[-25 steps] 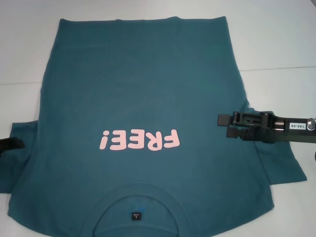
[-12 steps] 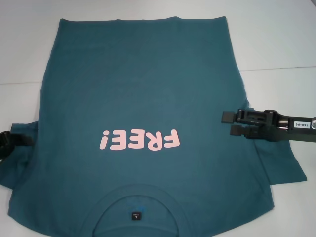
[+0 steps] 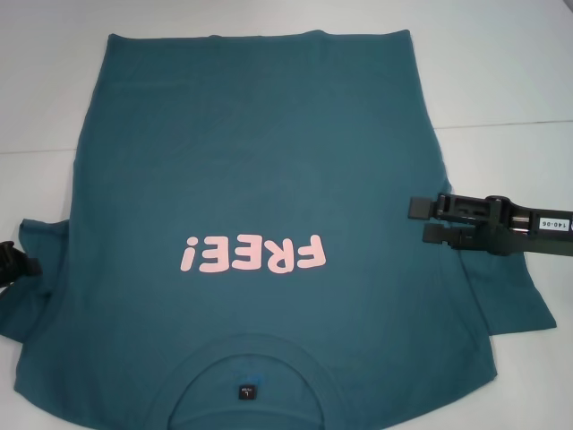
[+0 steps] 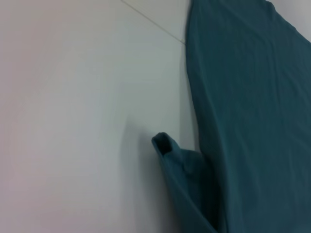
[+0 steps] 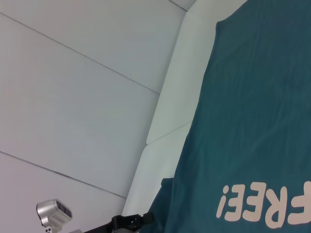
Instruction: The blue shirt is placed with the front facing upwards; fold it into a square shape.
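The blue shirt (image 3: 251, 170) lies flat on the white table with its pink "FREE!" lettering (image 3: 252, 254) up and its collar tag (image 3: 245, 391) at the near edge. My right gripper (image 3: 423, 220) hovers open over the shirt's right side where the sleeve (image 3: 510, 300) begins, with nothing between its fingers. My left gripper (image 3: 12, 266) shows only as a dark tip at the picture's left edge, beside the left sleeve (image 3: 40, 269). The left wrist view shows that sleeve's edge (image 4: 167, 145) curled up beside the shirt body (image 4: 252, 97). In the right wrist view the left gripper (image 5: 130, 222) is small and far off.
The white table (image 3: 501, 81) runs around the shirt, with a seam line (image 3: 510, 124) across it. The left arm's small silver wrist camera shows in the right wrist view.
My left gripper has shifted only slightly at the left sleeve, and its fingers are closing. The right gripper has slid a little to the right. The shirt body lies as before.
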`<action>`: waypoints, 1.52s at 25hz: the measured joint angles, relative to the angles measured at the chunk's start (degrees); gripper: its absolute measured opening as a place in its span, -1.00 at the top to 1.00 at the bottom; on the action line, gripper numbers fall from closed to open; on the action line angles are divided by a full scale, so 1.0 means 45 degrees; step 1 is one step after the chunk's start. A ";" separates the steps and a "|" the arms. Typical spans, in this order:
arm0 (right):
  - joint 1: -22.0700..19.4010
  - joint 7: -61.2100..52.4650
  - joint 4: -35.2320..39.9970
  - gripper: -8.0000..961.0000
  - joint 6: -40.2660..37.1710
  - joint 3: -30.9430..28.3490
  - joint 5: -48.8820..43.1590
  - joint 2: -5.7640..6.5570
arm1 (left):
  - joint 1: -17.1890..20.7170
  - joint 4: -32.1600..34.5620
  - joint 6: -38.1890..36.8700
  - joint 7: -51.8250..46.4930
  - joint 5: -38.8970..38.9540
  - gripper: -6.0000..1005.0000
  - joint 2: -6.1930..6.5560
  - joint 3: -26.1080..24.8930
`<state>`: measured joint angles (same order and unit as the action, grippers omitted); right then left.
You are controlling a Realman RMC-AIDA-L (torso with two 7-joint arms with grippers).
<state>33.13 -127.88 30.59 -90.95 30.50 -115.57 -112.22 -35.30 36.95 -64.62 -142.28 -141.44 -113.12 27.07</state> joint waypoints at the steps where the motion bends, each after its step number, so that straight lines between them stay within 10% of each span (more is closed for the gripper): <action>1: 0.0001 0.0000 0.0000 -0.97 -0.0002 0.0000 0.0001 0.0000 | 0.0013 0.0039 -0.0003 0.0000 0.0000 0.67 -0.0012 0.0001; 6: 0.0002 -0.0014 -0.0014 -0.97 -0.0005 -0.0046 -0.0001 -0.0003 | 0.0049 0.0144 -0.0076 0.0095 -0.0004 0.98 -0.0038 0.0001; 38: -0.0116 -0.0173 -0.0020 -0.97 -0.0031 -0.0176 -0.0001 0.0057 | -0.0743 0.2700 -0.0646 -0.1071 -0.2257 0.91 0.0636 0.0043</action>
<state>32.61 -128.66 30.50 -91.09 29.71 -115.58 -111.96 -38.64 49.10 -67.53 -147.10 -151.60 -110.26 27.26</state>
